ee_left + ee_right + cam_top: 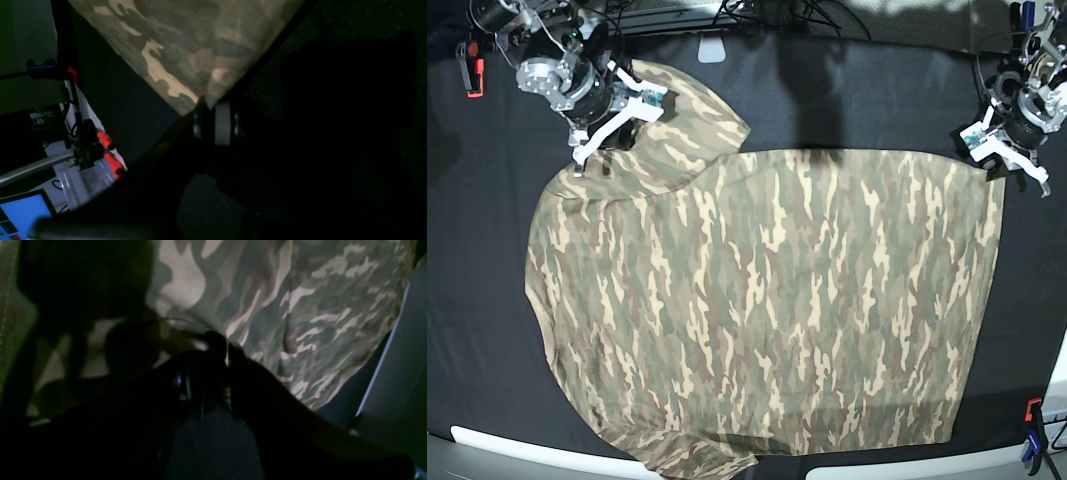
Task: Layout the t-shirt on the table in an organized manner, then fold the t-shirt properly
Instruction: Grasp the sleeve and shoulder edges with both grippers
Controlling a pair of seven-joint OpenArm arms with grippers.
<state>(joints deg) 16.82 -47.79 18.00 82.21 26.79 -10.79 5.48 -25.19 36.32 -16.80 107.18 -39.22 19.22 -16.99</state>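
The camouflage t-shirt (757,300) lies spread flat on the black table (857,100), with one sleeve at the near right and the hem at the left. My right gripper (592,152) is at that near-right sleeve. In the right wrist view its fingers (227,346) are still a little apart, closing on the t-shirt (317,306). My left gripper (999,165) sits at the near-left corner of the hem. The left wrist view shows it (205,101) shut on the tip of that t-shirt (186,43) corner.
A red-and-black clamp (470,70) grips the table's near-right edge and a blue clamp (1032,440) the far-left corner. In the left wrist view a red-handled clamp (106,150), a blue clamp (43,68) and a lit screen (23,213) lie beyond the table edge.
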